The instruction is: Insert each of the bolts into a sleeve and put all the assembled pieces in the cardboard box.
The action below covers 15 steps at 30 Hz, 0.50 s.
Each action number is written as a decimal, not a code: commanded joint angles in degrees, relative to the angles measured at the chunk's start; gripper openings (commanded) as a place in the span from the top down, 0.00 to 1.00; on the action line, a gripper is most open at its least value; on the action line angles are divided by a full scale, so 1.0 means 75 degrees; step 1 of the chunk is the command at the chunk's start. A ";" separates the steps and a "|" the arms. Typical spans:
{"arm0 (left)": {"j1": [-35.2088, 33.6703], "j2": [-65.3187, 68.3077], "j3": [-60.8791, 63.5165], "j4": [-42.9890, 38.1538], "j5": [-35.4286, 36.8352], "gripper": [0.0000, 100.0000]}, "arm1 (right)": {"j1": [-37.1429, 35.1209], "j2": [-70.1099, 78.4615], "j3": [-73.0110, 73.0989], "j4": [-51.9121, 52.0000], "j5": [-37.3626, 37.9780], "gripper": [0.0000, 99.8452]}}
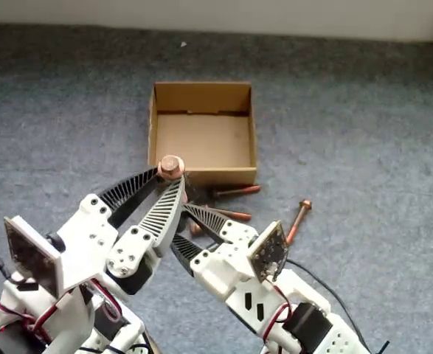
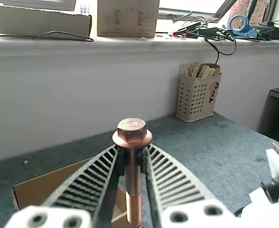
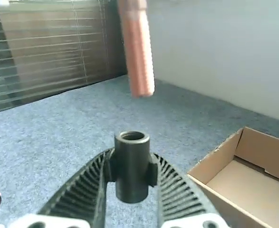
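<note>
My left gripper [image 1: 170, 174] is shut on a copper bolt [image 1: 171, 167], held upright with its flanged head on top, just in front of the cardboard box [image 1: 154, 122]. In the left wrist view the bolt [image 2: 132, 142] stands between the ribbed fingers [image 2: 170, 175]. My right gripper [image 3: 131, 164] is shut on a dark sleeve [image 3: 131, 166], held upright with its bore open at the top. The bolt's threaded tip [image 3: 138, 57] hangs a little above that bore, apart from it. In the high view the right gripper [image 1: 181, 225] sits beneath the left one.
Four loose copper bolts lie on the grey carpet by the box's near wall: one [image 1: 236, 190], another [image 1: 231, 214], a third [image 1: 298, 219] farther right and a fourth by my right gripper's fingers. The box [image 3: 253, 156] stands open and holds nothing I can see. A slotted basket [image 2: 198, 91] stands by the wall.
</note>
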 commanded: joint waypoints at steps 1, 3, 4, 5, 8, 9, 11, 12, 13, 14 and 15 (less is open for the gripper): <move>0.0064 -0.0006 0.0053 -0.0176 0.0035 0.99 | -0.0064 -0.0123 -0.0088 -0.0252 0.0352 1.00; 0.0064 -0.0006 0.0111 -0.0164 -0.0129 0.99 | -0.0064 -0.0123 -0.0088 -0.0264 0.0586 1.00; 0.0064 -0.0006 0.0123 -0.0164 -0.0223 0.99 | -0.0064 -0.0123 -0.0088 -0.0264 0.0621 1.00; 0.0053 -0.0006 0.0123 -0.0164 -0.0281 0.99 | -0.0064 -0.0123 -0.0100 -0.0264 0.0621 1.00; -0.0299 -0.0006 0.0147 -0.0164 -0.0234 0.99 | -0.0064 -0.0135 -0.0182 -0.0334 0.0621 1.00; -0.0416 -0.0006 0.0182 -0.0164 -0.0223 0.99 | -0.0064 -0.0135 -0.0264 -0.0393 0.0621 1.00; -0.0568 -0.0006 0.0287 -0.0164 -0.0223 0.99 | -0.0064 -0.0135 -0.0369 -0.0404 0.0621 1.00; -0.0580 -0.0006 0.0322 -0.0164 -0.0223 0.99 | -0.0064 -0.0135 -0.0381 -0.0404 0.0610 1.00; -0.0580 -0.0006 0.0393 -0.0164 -0.0223 0.99 | -0.0064 -0.0135 -0.0381 -0.0416 0.0610 1.00; -0.0580 -0.0018 0.0428 -0.0164 -0.0223 0.99 | -0.0064 -0.0135 -0.0381 -0.0416 0.0610 1.00; -0.0568 -0.0018 0.0451 -0.0164 -0.0223 0.99 | -0.0064 -0.0135 -0.0381 -0.0416 0.0610 1.00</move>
